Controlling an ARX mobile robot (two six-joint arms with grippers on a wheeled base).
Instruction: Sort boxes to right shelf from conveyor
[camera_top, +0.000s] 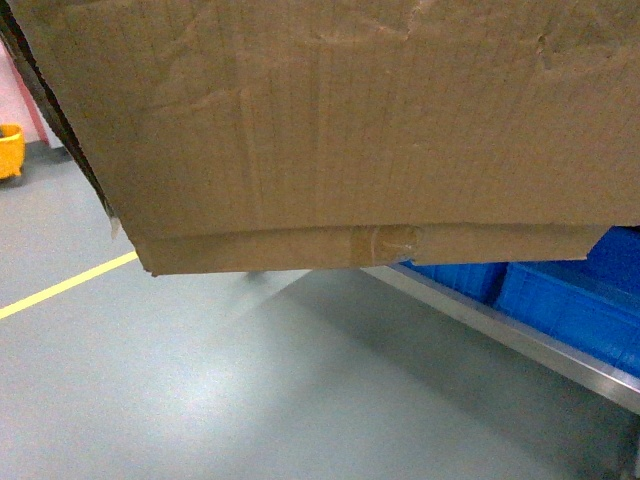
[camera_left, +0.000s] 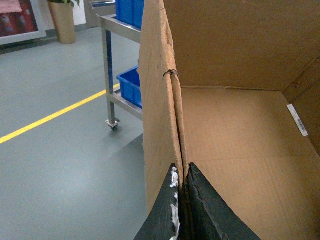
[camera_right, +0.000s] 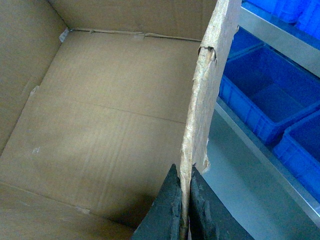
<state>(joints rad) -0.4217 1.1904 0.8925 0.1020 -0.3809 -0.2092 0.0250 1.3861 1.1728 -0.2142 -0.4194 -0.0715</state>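
A: Cardboard fills most of the head view. The box (camera_top: 330, 130) hangs above the grey floor (camera_top: 250, 390), its taped bottom seam turned toward the camera.

B: What is carrying it?

A: Both arms. The left gripper (camera_left: 182, 200) is clamped on the box's left wall, one dark finger on each face of the board. The right gripper (camera_right: 184, 210) pinches the ragged right wall the same way.

B: Anything inside the box?

A: Both wrist views show a bare cardboard bottom, with a white label strip (camera_left: 297, 120) on one inner wall.

B: And around it?

A: Just right of the box stands a steel shelf (camera_top: 520, 340) with blue crates (camera_top: 580, 300) on its tiers. On the left, a yellow line (camera_top: 65, 285) crosses the floor, and a yellow bin (camera_top: 10, 150) sits far left.
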